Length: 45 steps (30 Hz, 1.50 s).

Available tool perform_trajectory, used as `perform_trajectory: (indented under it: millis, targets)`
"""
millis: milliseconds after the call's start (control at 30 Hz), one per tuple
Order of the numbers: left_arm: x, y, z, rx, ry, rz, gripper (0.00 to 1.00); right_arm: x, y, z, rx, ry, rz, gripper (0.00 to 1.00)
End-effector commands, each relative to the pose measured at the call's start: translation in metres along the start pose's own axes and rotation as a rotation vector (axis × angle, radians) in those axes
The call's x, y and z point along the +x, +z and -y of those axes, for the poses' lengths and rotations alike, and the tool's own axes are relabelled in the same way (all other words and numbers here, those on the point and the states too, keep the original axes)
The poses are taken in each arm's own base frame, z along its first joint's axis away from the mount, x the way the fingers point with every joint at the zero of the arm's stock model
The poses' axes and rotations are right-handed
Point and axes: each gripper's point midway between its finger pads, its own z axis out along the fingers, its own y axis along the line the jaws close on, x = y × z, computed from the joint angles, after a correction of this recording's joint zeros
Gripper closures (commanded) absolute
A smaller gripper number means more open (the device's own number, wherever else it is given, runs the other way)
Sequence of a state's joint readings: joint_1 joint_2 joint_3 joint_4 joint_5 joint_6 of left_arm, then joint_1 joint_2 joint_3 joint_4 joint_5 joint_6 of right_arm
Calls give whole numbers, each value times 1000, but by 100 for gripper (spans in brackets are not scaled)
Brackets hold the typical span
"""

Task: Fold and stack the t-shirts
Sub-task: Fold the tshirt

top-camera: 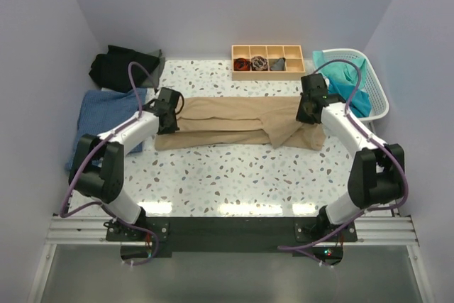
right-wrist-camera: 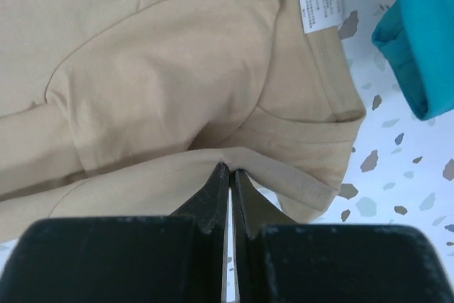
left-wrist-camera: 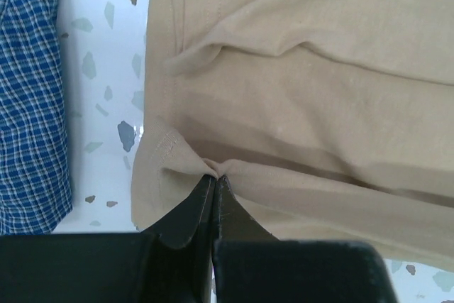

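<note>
Left tool and right tool pinch the tan t-shirt; basket holds teal t-shirt.

Left arm, right arm — white links, black joints, black fingers (purple cables).

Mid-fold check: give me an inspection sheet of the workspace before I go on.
Surface: speckled white table; no spills seen.
Job's things: tan t-shirt folded lengthwise across the middle; blue checked shirt at the left edge; black garment in the far left corner; teal shirt in the white basket, far right.
Clutter: wooden tray at the far edge, small dark items in its compartments.
Grippers: left hand shut on the tan t-shirt's hem end; right hand shut on it near the collar.
Cables: purple cables loop along both arms; no snag seen.
Surroundings: plain pale walls on three sides; metal rail at the near edge.
</note>
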<state>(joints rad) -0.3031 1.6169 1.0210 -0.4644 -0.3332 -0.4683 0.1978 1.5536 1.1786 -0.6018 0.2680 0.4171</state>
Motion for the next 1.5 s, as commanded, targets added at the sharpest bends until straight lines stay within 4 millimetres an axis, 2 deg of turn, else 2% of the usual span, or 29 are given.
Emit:
perform_trajectory:
  millis: [0, 33, 67, 100, 133, 167, 233, 267, 367, 500, 533, 600, 633, 700, 733, 800, 867, 1000, 1167, 1333, 1433, 1467]
  targets:
    - [-26, 5, 6, 3, 29, 43, 100, -30, 12, -2, 18, -16, 49, 93]
    - [-29, 6, 7, -1, 28, 46, 99, -34, 16, -5, 10, -14, 51, 84]
    - [-29, 8, 6, -9, 32, 43, 84, -35, 20, -8, 3, -15, 51, 72]
    - [-27, 13, 5, -27, 35, 31, 71, -31, 31, -10, 5, -27, 27, 65]
    - [-31, 13, 1, -57, 29, 41, 58, -40, 34, -18, -18, -32, 41, 61]
    - [-30, 15, -2, -80, 22, 34, 2, -43, 37, -20, -22, -42, 39, 58]
    - [-39, 14, -4, -113, 13, 49, 0, -44, 43, -20, -2, -46, 21, 51]
    - [-43, 12, -9, -140, 5, 61, 0, -54, 37, -22, -13, -44, 40, 50]
    - [-56, 1, -9, -132, -9, 99, 0, -59, 19, -32, -94, -34, 76, 46]
    - [-55, -15, 3, -39, 12, 131, 0, -25, 5, -45, -220, -32, -26, 46]
    - [-53, -17, 6, -19, 21, 130, 0, -6, 8, -43, -227, -33, -68, 46]
    - [-48, -21, 9, 10, 30, 133, 0, 4, 1, -46, -269, -14, -73, 47]
    - [-46, -23, 14, 36, 38, 128, 0, 20, 2, -43, -276, -9, -106, 47]
    - [-42, -25, 16, 60, 38, 132, 0, 25, -4, -44, -302, 6, -100, 47]
    - [-39, -26, 18, 77, 38, 125, 0, 37, -4, -45, -319, 11, -127, 46]
    - [-35, -25, 20, 95, 37, 120, 0, 39, -7, -54, -374, 39, -127, 46]
    - [-32, -23, 23, 109, 36, 111, 0, 52, -7, -63, -429, 75, -169, 46]
    - [-26, -18, 25, 114, 41, 85, 0, 62, 4, -77, -496, 119, -190, 49]
    - [-24, -18, 25, 116, 40, 78, 0, 68, 19, -78, -487, 134, -200, 50]
    - [-18, -13, 24, 102, 56, 54, 0, 70, 28, -80, -479, 128, -212, 53]
    - [-16, -11, 24, 100, 59, 45, 0, 72, 30, -80, -477, 124, -220, 64]
    - [-17, -11, 24, 100, 59, 47, 0, 71, 30, -80, -477, 123, -220, 76]
